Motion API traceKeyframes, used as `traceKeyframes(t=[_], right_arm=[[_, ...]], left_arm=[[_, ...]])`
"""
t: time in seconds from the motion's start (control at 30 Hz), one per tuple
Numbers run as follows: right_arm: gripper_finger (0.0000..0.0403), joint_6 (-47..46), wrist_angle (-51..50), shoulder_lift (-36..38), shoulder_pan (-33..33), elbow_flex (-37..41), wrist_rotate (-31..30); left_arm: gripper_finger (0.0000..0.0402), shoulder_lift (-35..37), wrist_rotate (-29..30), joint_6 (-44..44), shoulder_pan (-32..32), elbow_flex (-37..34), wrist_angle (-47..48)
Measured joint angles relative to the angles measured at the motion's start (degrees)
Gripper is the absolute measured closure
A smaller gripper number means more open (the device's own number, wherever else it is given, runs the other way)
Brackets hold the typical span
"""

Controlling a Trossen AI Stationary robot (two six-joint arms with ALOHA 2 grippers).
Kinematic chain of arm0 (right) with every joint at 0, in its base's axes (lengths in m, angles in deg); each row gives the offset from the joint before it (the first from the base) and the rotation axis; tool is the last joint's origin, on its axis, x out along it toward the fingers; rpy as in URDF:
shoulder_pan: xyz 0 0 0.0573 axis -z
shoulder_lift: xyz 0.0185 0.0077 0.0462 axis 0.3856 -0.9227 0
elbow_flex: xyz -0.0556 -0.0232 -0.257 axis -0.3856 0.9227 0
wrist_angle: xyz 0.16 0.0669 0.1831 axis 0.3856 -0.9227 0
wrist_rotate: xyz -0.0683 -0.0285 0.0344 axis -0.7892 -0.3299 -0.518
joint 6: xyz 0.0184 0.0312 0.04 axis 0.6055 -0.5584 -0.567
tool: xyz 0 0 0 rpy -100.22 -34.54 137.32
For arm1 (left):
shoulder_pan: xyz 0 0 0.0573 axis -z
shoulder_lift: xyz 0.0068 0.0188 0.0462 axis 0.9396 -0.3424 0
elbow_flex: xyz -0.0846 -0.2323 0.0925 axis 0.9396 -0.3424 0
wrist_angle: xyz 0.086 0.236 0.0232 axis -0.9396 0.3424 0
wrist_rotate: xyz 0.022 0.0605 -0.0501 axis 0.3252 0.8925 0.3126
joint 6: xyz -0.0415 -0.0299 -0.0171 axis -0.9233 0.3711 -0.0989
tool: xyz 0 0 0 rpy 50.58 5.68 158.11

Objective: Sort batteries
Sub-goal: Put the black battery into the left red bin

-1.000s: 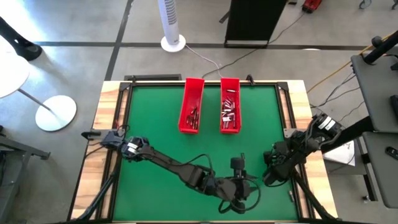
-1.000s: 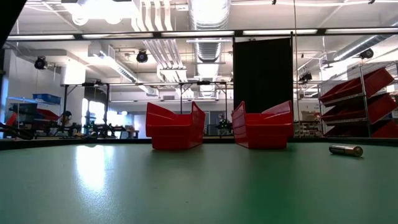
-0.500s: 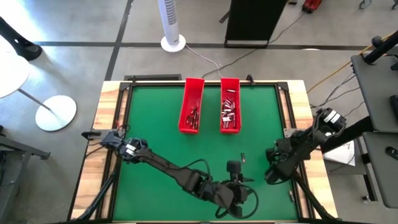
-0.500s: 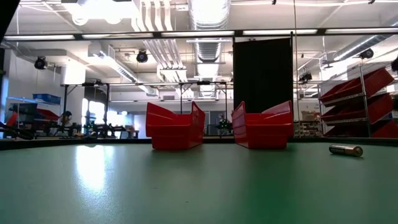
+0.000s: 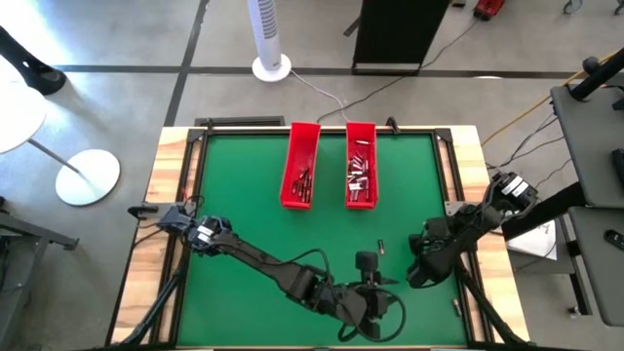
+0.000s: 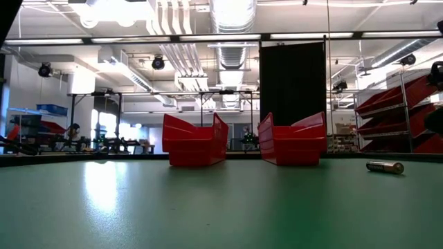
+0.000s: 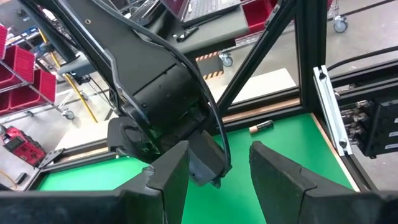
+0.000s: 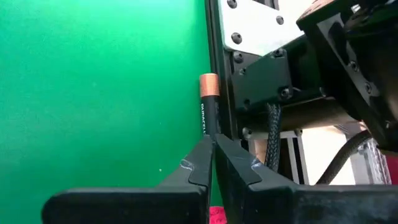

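Two red trays (image 5: 300,166) (image 5: 360,164) stand at the far middle of the green mat, with several batteries inside. One loose battery (image 5: 380,248) lies on the mat's middle right and also shows in the low view (image 6: 385,167). Another, black with a copper end (image 8: 208,106), lies at the mat's right edge against the black rail. My right gripper (image 8: 212,152) is shut just short of it, over the mat's right side (image 5: 417,278); I cannot tell that it touches the battery. My left gripper (image 7: 214,165) is open near the front middle (image 5: 388,285), with nothing between its fingers.
A black frame rail (image 8: 261,81) and a wooden border (image 5: 166,244) run round the mat. My two grippers are near each other over the mat's near right part. The mat's left half (image 5: 234,185) holds one of the trays, and my left arm reaches across it.
My right gripper has risen a little, still shut, and part of its arm now shows at the right edge of the low view. The loose battery on the mat's middle right, hidden under my left arm a second ago, now shows.
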Motion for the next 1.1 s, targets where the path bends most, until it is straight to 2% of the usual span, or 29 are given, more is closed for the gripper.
traceKeyframes(t=[0.37, 0.57, 0.63, 0.67, 0.77, 0.83, 0.97, 1.1], right_arm=[[0.0390, -2.99, -0.48, -0.17, 4.46, 0.36, -2.34], [0.0390, -1.96, -0.36, -0.17, 4.54, 0.38, -1.91], [0.0390, -1.98, -0.38, -0.17, 4.73, 0.38, -1.91], [0.0390, -2.04, -0.38, -0.17, 4.98, 0.39, -1.91], [0.0390, -2.31, -0.47, -0.21, 5.24, 0.49, -1.95], [0.0390, -2.57, -0.62, -1.50, 5.31, 0.53, -2.04], [0.0390, -2.16, -0.53, -6.59, 5.31, 0.53, -1.84], [0.0390, -2.55, 1.06, -11.97, 4.87, 0.47, -0.68]], left_arm=[[0.0253, 0.77, 0.15, -0.12, 1.10, 0.02, 3.09], [0.0253, 1.33, 6.83, 0.92, 3.09, 0.02, 4.44], [0.0253, 1.34, 6.74, 1.76, 3.39, -0.25, 4.38], [0.0253, 1.45, 5.23, 2.26, 3.39, -0.79, 4.39], [0.0253, 1.55, -7.35, 3.87, 1.53, -4.08, 2.38], [0.0253, 1.38, -12.01, 3.32, -0.77, -6.27, 0.12], [0.0253, 2.92, -14.23, -0.81, -4.33, -10.54, -2.13], [0.0253, 5.47, -15.22, -1.84, -4.96, -16.00, -4.95]])
